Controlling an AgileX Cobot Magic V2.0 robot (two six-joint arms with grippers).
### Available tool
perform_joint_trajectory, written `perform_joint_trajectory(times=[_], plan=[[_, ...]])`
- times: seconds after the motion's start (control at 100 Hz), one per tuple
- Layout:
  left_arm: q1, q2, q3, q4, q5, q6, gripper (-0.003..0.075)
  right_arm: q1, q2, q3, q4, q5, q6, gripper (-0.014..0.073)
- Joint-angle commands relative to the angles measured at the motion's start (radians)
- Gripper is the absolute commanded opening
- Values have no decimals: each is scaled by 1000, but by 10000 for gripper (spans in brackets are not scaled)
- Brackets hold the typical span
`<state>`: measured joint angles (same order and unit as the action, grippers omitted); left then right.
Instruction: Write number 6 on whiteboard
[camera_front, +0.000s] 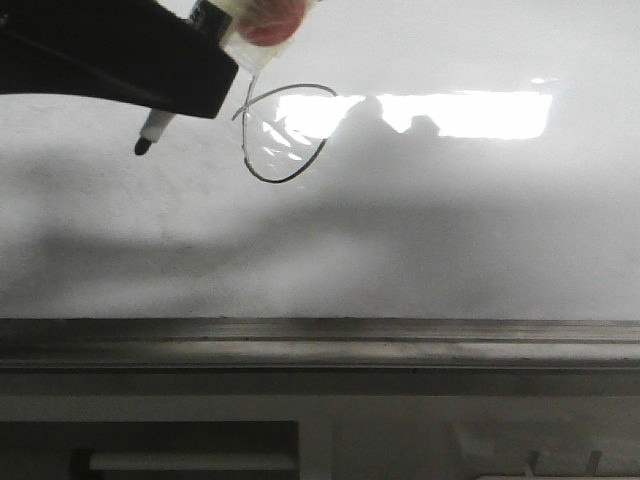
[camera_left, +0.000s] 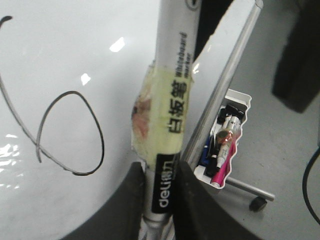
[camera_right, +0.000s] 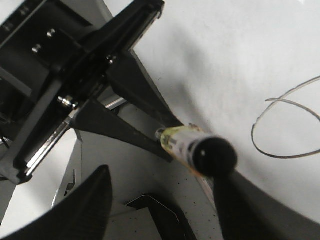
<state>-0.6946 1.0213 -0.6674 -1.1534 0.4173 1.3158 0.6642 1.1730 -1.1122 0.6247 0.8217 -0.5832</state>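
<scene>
The left end effector (camera_left: 159, 200) grips the marker (camera_left: 172, 100) closed, tip off the whiteboard (camera_front: 450, 220) (the 6 (camera_front: 285, 135) looks complete). Right end effector (camera_right: 155, 200) is open, empty.

The left tool (camera_left: 159, 200) is clamped around a marker (camera_left: 172, 100); the right tool (camera_right: 160, 210) gapes empty.

The front view faces the whiteboard (camera_front: 420, 240) head-on, close, its ledge (camera_front: 320, 345) low in frame; the left wrist view looks along the marker (camera_left: 170, 125) at the board from very near; the right wrist view looks at the left gripper (camera_right: 165, 135) closely; all three share the drawn 6 (camera_front: 285, 135).
</scene>
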Motion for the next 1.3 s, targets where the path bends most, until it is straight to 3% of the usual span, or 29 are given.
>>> perform_joint_trajectory(times=[0.0,0.16,0.27,0.4,0.58,0.87,1.29], plan=[[-2,-36,-16,-41,-68,-54,-20,-36,-50,-19,14,-36,-4,429],[-2,-142,67,-66,-226,-156,-20,-148,-163,69,12,-61,-2,428],[-2,-218,134,-237,-344,-177,-20,-210,-268,189,13,-137,7,428],[-2,-230,165,-412,-449,-177,-20,-221,-369,314,39,-262,13,428],[-2,-133,136,-442,-540,-177,-20,-221,-419,375,77,-299,13,428],[5,47,54,-446,-490,-177,-20,-221,-419,375,79,-268,13,428],[5,56,51,-449,-488,-177,-11,-221,-419,375,79,-258,13,428]])
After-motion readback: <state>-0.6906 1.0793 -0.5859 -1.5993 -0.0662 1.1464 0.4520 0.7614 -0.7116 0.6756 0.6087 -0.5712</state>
